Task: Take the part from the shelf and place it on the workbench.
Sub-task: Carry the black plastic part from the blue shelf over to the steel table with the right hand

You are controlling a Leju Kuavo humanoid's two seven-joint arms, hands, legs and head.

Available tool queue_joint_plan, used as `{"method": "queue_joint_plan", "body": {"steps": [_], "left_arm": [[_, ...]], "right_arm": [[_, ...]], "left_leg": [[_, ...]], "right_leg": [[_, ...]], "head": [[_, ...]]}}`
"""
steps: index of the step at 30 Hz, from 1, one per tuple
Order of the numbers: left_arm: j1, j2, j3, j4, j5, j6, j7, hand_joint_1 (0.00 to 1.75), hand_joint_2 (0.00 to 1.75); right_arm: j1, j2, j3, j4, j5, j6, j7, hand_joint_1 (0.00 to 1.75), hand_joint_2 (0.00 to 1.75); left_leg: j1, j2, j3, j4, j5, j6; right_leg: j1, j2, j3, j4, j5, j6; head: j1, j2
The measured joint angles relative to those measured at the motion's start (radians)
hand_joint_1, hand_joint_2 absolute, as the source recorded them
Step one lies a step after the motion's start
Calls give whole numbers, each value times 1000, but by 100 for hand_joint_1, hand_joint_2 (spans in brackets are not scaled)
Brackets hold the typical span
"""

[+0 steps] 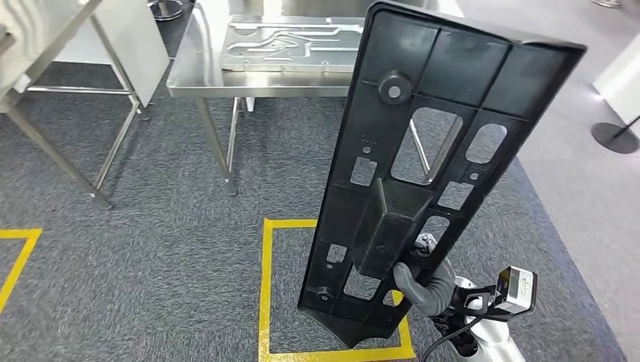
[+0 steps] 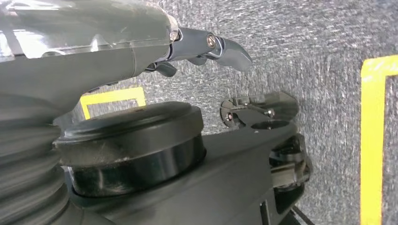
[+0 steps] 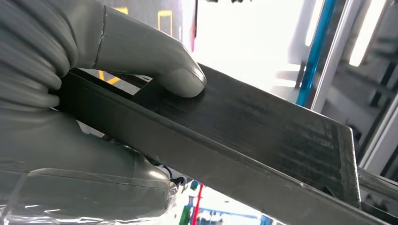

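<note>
The right hand [image 1: 424, 286] holds the big black part [image 1: 423, 166] near its bottom end, and the part stands almost straight up in front of the robot. In the right wrist view the thick thumb [image 3: 155, 56] presses flat on one face of the part [image 3: 263, 136] while the rest of the hand wraps under it, so it is pinched tight. The left hand [image 2: 206, 47] hangs low over the grey carpet [image 2: 305, 37]; I cannot tell if its fingers are spread or curled. The part looks to be off the shelf already, so I think this is the carrying step. The shiny metal counter [image 1: 189, 68] is ahead, well apart from the part. A silver plate [image 1: 294, 41] with grooves lies on the counter, so the part may need a bare spot beside it. Next, I think the robot must get nearer, then tip the tall part down flat. The part is long, so its top end could bump the counter's front edge. The carpet between the yellow tape square [image 1: 266, 286] and the counter legs looks open for walking.
</note>
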Motion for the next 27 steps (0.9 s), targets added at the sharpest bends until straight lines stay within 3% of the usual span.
{"method": "queue_joint_plan", "body": {"steps": [1, 3, 5, 7, 9, 11, 13, 14, 15, 16, 18, 20, 22, 24, 26, 27], "left_arm": [[0, 0, 0, 0, 2, 0, -1, 0, 175], [-1, 0, 0, 0, 5, 0, -5, 0, 175], [-1, 0, 0, 0, 6, 0, -7, 0, 175], [-3, 0, 0, 0, 6, 0, -8, 0, 175], [-4, 0, 0, 0, 6, 0, -9, 0, 175], [-3, 1, 0, 0, 6, 1, -9, 0, 175], [1, 2, 0, 0, 7, 1, -9, 0, 175], [2, 3, 0, 0, 7, 1, -9, 0, 175], [2, 4, 0, 0, 7, 1, -9, 0, 175], [2, 4, 0, 0, 7, 1, -9, 0, 175], [2, 5, 0, 0, 8, 1, -10, 0, 175], [1, 5, 0, 0, 10, 1, -10, 0, 175], [-1, 5, 0, 0, 12, 1, -10, 0, 175], [-2, 4, 0, 0, 12, 1, -10, 0, 175], [-1, 4, 0, 0, 10, 0, -9, 0, 175], [0, 4, 0, 0, 9, -1, -8, 0, 175]], "right_arm": [[0, 0, 2, -1, 0, -1, 3, 175, 175], [-3, 0, 6, -4, -1, -1, 7, 175, 175], [-6, 0, 9, -6, -2, -1, 9, 175, 175], [-6, 0, 11, -7, -2, 0, 10, 175, 175], [-9, 0, 13, -8, -3, 0, 10, 175, 175], [-12, 0, 17, -8, -3, 0, 10, 175, 175], [-12, 1, 21, -8, -3, 0, 10, 175, 175], [-12, 1, 23, -7, -3, 0, 11, 175, 175], [-13, 1, 24, -7, -3, 0, 11, 175, 175], [-13, 1, 24, -7, -4, 0, 11, 175, 175], [-18, 1, 25, -6, -8, 0, 11, 175, 175], [-24, 1, 26, -5, -14, -1, 11, 175, 175], [-26, 0, 26, -4, -17, -9, 11, 175, 175], [-29, -1, 26, -3, -19, -18, 11, 175, 175], [-35, -2, 26, -2, -20, -21, 11, 175, 175], [-35, -2, 26, -1, -20, -21, 11, 175, 175]], "left_leg": [[0, 10, 4, 0, -3, -2], [-4, 26, 11, 0, -10, -11], [-8, 42, 17, -1, -15, -20], [-9, 54, 24, -3, -21, -31], [-7, 25, 14, 35, -50, -40], [-5, -19, -42, 155, -112, -44], [-4, -34, -107, 277, -151, -46], [-4, -35, -121, 292, -141, -45], [-4, -38, -114, 263, -110, -44], [-4, -46, -91, 202, -67, -41], [-1, -89, -38, 67, -2, -33], [-1, -118, -19, 12, 10, -24], [-3, -105, -16, 5, 13, -13], [1, -90, -11, -4, 20, -1], [1, -75, -9, -9, 23, 5], [1, -68, -9, -9, 21, 6]], "right_leg": [[1, -12, 39, -72, 38, -3], [10, -49, 108, -202, 82, -15], [19, -60, 127, -243, 85, -27], [17, -40, 128, -248, 87, -37], [9, -20, 135, -259, 92, -49], [6, 1, 139, -263, 93, -56], [7, 25, 139, -261, 93, -59], [8, 38, 139, -260, 92, -59], [8, 51, 141, -259, 92, -58], [8, 64, 143, -258, 90, -56], [9, 88, 142, -251, 87, -49], [7, 105, 135, -247, 86, -37], [3, 116, 130, -248, 88, -23], [4, 83, 118, -222, 69, -12], [4, 30, 68, -116, 12, -2], [1, 16, 33, -46, -18, 2]], "head": [[0, 0], [0, 0], [0, 0], [0, 0], [0, 0], [0, 0], [0, 0], [0, 0], [0, 0], [0, 0], [0, 0], [0, 0], [0, 0], [0, 0], [0, 0], [0, 0]]}}
